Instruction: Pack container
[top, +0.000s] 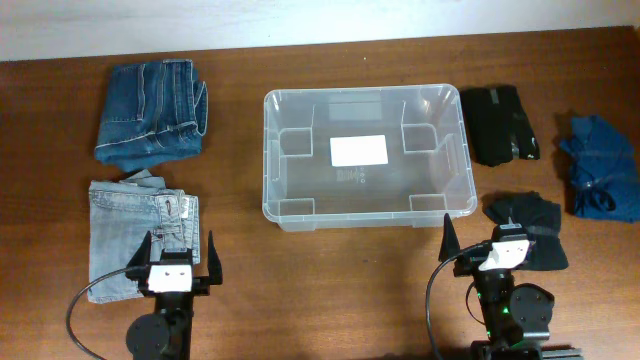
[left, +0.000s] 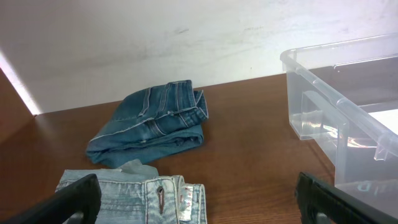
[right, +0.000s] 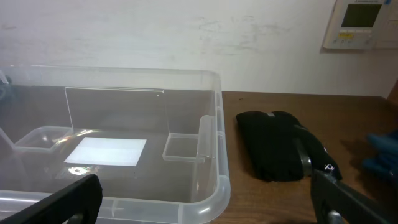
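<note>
The clear plastic container (top: 365, 208) stands empty mid-table, a white label (top: 359, 150) on its bottom; it also shows in the left wrist view (left: 339, 102) and the right wrist view (right: 214, 124). Folded dark blue jeans (top: 150, 110) lie far left, light blue jeans (top: 125, 225) near left. A black folded garment (top: 500, 125) lies right of the container, another black garment (top: 530, 228) near right, a blue garment (top: 603, 165) far right. My left gripper (top: 180, 255) is open and empty over the light jeans (left: 130, 196). My right gripper (top: 485, 238) is open and empty beside the container's near right corner.
A white wall runs along the table's far edge (left: 155, 43). A wall thermostat (right: 360, 22) shows in the right wrist view. Cables loop from both arm bases at the front edge (top: 75, 310).
</note>
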